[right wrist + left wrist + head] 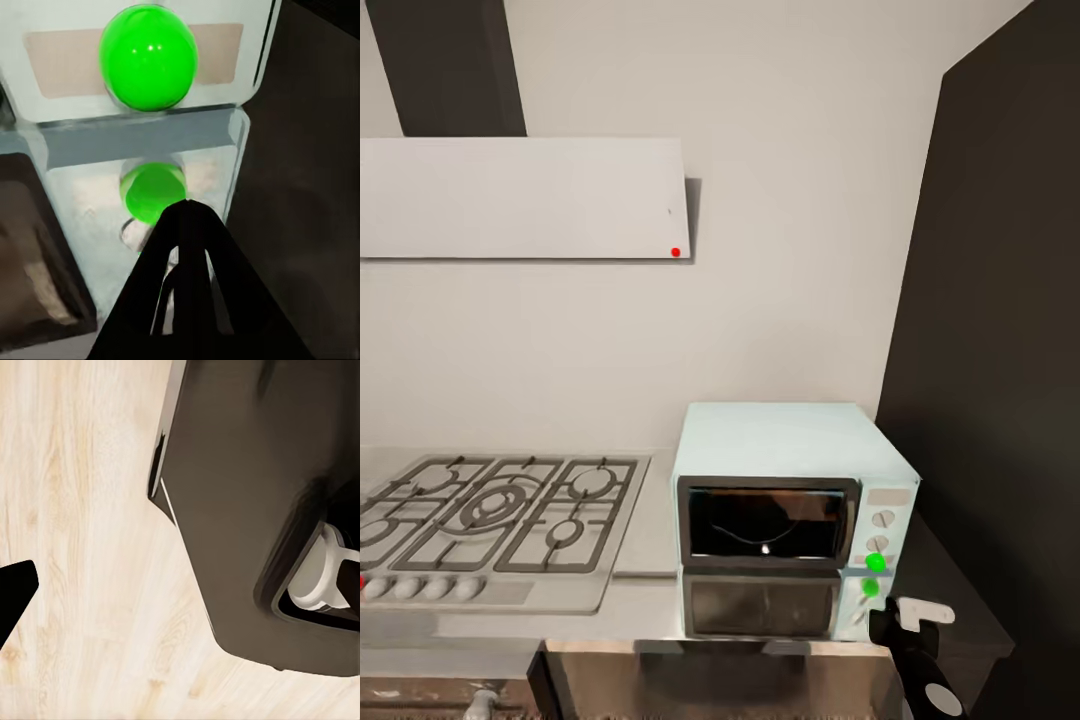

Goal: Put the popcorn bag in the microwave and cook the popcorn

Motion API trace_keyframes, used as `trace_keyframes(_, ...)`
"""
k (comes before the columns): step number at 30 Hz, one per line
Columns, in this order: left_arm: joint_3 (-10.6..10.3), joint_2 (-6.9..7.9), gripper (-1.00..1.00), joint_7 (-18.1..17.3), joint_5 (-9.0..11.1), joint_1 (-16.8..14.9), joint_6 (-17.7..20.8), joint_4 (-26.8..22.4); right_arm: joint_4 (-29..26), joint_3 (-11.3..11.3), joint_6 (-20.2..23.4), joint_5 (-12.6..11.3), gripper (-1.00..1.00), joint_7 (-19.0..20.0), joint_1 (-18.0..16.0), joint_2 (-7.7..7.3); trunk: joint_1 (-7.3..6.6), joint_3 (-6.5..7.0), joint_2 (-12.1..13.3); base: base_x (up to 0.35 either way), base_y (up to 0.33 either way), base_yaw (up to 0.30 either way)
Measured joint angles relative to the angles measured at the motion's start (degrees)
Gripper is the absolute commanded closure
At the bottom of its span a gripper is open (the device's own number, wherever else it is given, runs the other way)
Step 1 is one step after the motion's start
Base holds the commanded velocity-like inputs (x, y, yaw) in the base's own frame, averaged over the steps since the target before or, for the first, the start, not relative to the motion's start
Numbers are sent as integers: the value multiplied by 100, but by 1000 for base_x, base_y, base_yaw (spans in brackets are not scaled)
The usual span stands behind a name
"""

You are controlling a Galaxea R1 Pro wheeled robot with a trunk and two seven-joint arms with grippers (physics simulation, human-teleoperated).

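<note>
- Hob [490, 525] at the left has 5 burners and 4 visible knobs; I see no risk there.
- Microwave [790, 515] stands on the countertop [650, 560], door closed, 1 green light [876, 562] lit, mirrored below; something sits behind the glass, but I cannot tell if it is the bag.
- Right gripper [186, 225] hovers just below the light, fingers pressed together, holding nothing; a sideways slip could nudge the oven.
- Left gripper's state: cannot tell.

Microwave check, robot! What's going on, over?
Right gripper shut, jaws at the green light. Microwave door closed, light on. Left gripper low over floor. Nothing blocking.
</note>
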Motion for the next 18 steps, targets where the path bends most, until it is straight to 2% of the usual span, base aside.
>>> trace_keyframes(12,6,-6,-100,0,0,0,0,0,0,0,-2,0,100,-7,1,0,-2,0,0,-11,0,0)
trace_keyframes(13,4,-6,-100,0,0,0,0,0,0,0,-4,0,-100,-8,1,0,-2,0,0,0,0,0)
trace_keyframes(18,9,-5,-100,0,0,0,0,0,0,7,-219,0,-100,-8,2,1,-2,0,0,0,0,0)
